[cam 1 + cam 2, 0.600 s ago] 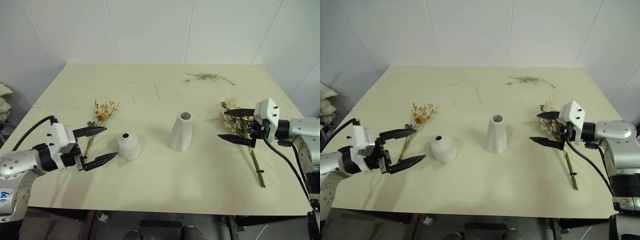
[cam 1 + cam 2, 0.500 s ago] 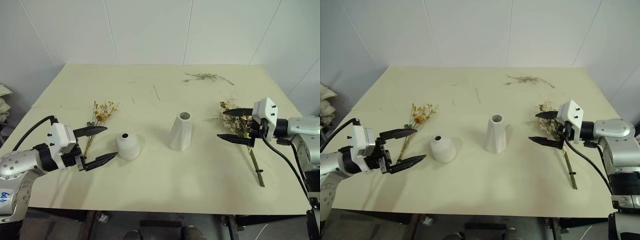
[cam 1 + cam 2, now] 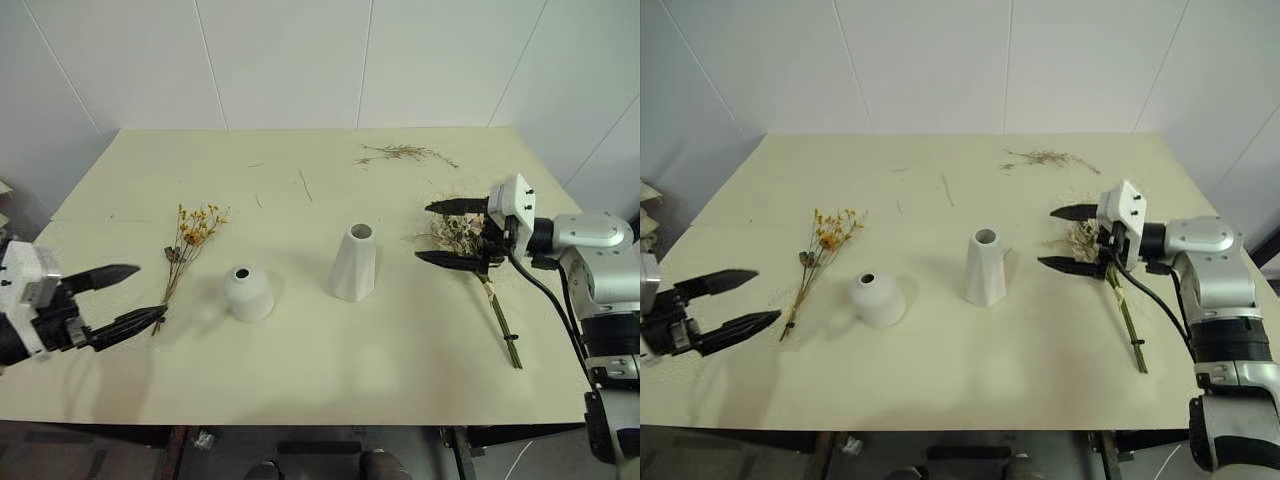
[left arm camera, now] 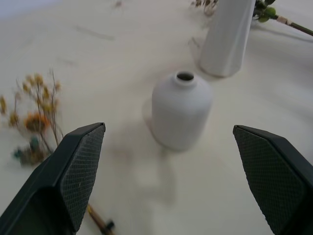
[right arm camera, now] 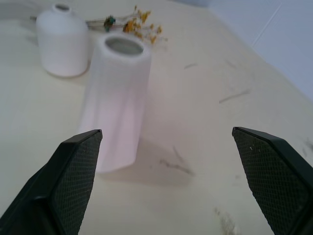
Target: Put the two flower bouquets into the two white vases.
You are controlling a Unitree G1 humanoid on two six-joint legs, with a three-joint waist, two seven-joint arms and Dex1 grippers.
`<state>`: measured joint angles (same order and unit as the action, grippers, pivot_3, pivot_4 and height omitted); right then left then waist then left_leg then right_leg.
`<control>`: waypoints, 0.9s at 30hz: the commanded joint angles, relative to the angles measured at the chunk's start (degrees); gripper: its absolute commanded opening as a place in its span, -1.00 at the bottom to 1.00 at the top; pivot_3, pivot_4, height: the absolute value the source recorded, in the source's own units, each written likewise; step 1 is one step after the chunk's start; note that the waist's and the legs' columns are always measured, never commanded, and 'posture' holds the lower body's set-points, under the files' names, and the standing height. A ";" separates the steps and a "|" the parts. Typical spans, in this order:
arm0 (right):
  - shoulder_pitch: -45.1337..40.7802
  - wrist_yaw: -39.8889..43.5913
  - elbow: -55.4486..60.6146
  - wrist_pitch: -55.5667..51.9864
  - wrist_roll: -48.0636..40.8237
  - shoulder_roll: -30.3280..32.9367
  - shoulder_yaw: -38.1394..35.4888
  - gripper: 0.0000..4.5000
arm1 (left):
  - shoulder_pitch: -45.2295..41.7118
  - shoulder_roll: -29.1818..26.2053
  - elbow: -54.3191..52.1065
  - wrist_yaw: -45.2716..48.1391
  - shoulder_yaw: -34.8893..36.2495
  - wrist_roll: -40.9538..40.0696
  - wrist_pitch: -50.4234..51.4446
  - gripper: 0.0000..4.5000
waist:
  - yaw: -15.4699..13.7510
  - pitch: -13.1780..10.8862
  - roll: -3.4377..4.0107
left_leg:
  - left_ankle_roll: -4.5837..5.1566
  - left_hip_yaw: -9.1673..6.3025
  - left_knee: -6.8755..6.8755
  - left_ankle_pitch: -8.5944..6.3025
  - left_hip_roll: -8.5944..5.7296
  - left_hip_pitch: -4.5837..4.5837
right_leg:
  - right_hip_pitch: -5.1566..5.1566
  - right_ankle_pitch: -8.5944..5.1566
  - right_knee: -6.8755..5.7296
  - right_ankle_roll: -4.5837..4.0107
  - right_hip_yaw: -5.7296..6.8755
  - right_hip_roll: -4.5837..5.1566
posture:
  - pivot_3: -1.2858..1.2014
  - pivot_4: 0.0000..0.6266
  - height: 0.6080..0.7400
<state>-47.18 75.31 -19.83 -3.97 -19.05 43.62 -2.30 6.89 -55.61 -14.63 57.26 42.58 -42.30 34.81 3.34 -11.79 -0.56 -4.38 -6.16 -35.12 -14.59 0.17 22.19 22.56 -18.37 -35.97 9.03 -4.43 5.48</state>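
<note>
The slim yellow-orange bouquet (image 3: pixel 190 235) lies on the table's left side, stem toward the front edge. To its right stand the short dome vase (image 3: pixel 248 292) and the taller cone vase (image 3: pixel 354 262), both upright with nothing in them. The cream-pink bouquet (image 3: pixel 458 232) lies to the right, its stem running toward the front. My left gripper (image 3: pixel 150 290) hangs open beside the yellow bouquet's stem end, facing the short vase (image 4: pixel 182 110). Over the cream-pink flower head my right gripper (image 3: pixel 423 232) is open, with only the tall vase (image 5: pixel 117 103) ahead between its fingers.
A loose thin dried sprig (image 3: pixel 405 152) lies near the table's far edge, and small twig bits (image 3: pixel 303 185) lie mid-table. The table (image 3: pixel 330 380) has bare surface in front of the vases. White walls close the far side.
The whole picture has shifted slightly. My left gripper has drawn back to the left, away from the short vase. My right gripper has edged a little toward the tall vase.
</note>
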 commanded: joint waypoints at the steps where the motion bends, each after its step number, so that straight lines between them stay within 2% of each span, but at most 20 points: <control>1: -2.15 -0.37 4.90 -2.78 -2.90 -0.87 -1.03 1.00 | 0.47 -4.83 5.64 -1.30 1.75 4.10 2.36 0.99 | -0.12 0.00 -0.03 | 0.00 0.00 0.00 0.00 0.01 0.00 | 0.00 -0.01 0.00 -0.02 0.01 0.00 | 0.03 -0.52 1.00; 2: -2.38 -0.14 6.66 -4.17 -4.04 -1.08 -1.12 1.00 | 0.51 -6.70 7.90 -2.70 0.62 6.92 2.78 0.99 | -0.13 0.00 -0.04 | 0.00 -0.01 0.00 0.00 0.02 0.00 | 0.00 -0.02 -0.02 -0.03 0.03 -0.01 | 0.03 -0.52 1.00; 4: -2.93 4.61 8.17 -5.76 -6.47 0.52 -1.26 1.00 | -3.24 -11.13 8.74 -10.39 -6.89 10.41 11.78 0.99 | -0.51 -0.02 -0.04 | -0.01 -0.03 0.00 0.01 0.01 0.01 | 0.02 -0.01 -0.03 -0.03 0.03 -0.01 | 0.03 -0.52 1.00; 8: -0.38 8.26 15.49 -10.34 -9.86 2.16 -0.64 1.00 | -6.56 -13.38 9.78 -11.94 -14.23 11.60 18.16 0.99 | -0.31 -0.03 -0.06 | -0.01 -0.08 0.05 -0.02 -0.10 0.04 | -0.04 0.02 0.06 0.03 0.00 0.06 | 0.03 -0.52 1.00; 12: 0.86 11.41 15.40 -9.95 -10.26 4.54 -1.36 1.00 | -12.77 -11.90 9.83 -15.17 -20.32 12.46 22.11 0.99 | -0.30 -0.07 -0.15 | -0.04 -0.09 0.10 -0.07 -0.02 0.09 | 0.07 -0.03 0.04 0.00 0.08 0.02 | 0.03 -0.52 1.00; 16: 0.73 9.68 13.62 -9.65 -10.72 4.24 -3.00 1.00 | -17.51 -8.85 9.91 -18.59 -25.01 12.71 27.08 0.99 | 0.01 -0.07 -0.15 | -0.04 -0.04 0.06 -0.06 -0.02 0.09 | 0.11 -0.03 -0.04 0.00 0.04 0.02 | 0.03 -0.52 1.00; 27: 8.21 5.81 18.74 -16.04 -17.66 0.95 -5.65 1.00 | -23.22 -7.01 16.35 -22.72 -28.42 16.85 30.32 0.99 | -0.24 -0.08 -0.20 | -0.05 -0.04 0.02 -0.05 0.00 0.12 | 0.16 -0.03 -0.09 0.00 0.04 0.01 | 0.03 -0.52 1.00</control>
<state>-39.10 81.52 -2.74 -19.92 -34.77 44.55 -5.40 -15.50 -62.63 1.07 34.83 14.05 -26.45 64.82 3.09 -11.87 -0.76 -4.44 -6.20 -35.11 -14.64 0.17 22.31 22.72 -18.40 -36.07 9.04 -4.39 5.48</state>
